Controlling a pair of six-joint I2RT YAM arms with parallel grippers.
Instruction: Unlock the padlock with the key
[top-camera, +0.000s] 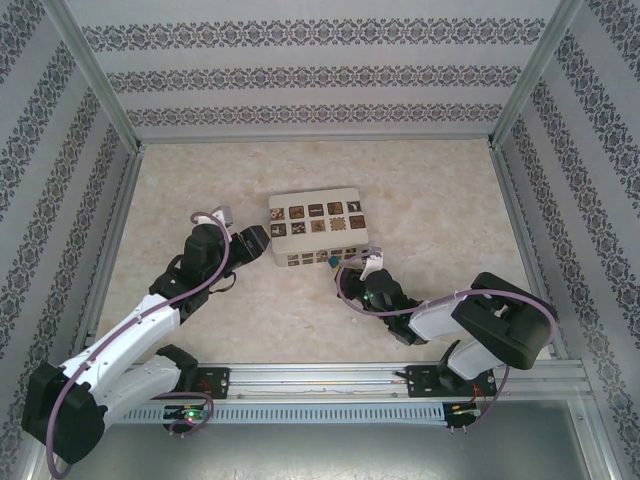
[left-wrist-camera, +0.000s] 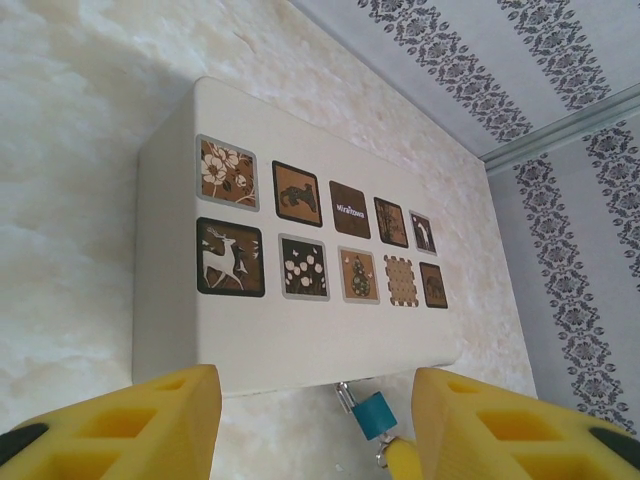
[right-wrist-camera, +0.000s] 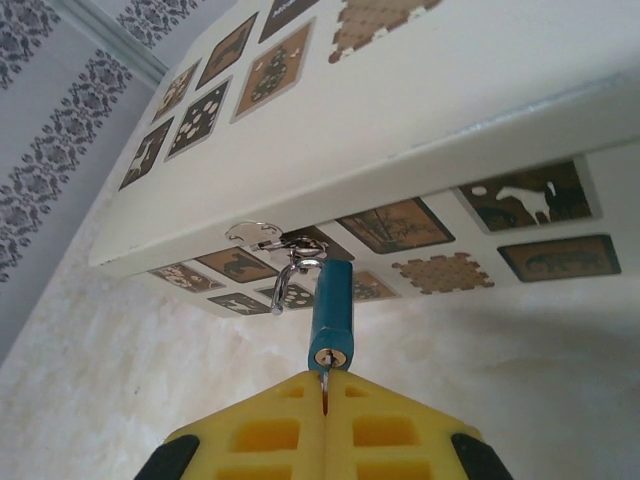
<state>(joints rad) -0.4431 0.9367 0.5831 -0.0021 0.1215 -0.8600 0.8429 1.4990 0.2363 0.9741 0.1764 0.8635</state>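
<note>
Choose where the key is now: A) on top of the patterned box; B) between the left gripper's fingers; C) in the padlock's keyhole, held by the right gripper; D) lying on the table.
C: the right wrist view shows the key rising from the shut right gripper into the near end of the padlock.

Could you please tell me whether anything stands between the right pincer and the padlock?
Nothing visible does. The right pincer is shut on the key, whose tip meets the keyhole of the padlock hanging at the front of the box.
</note>
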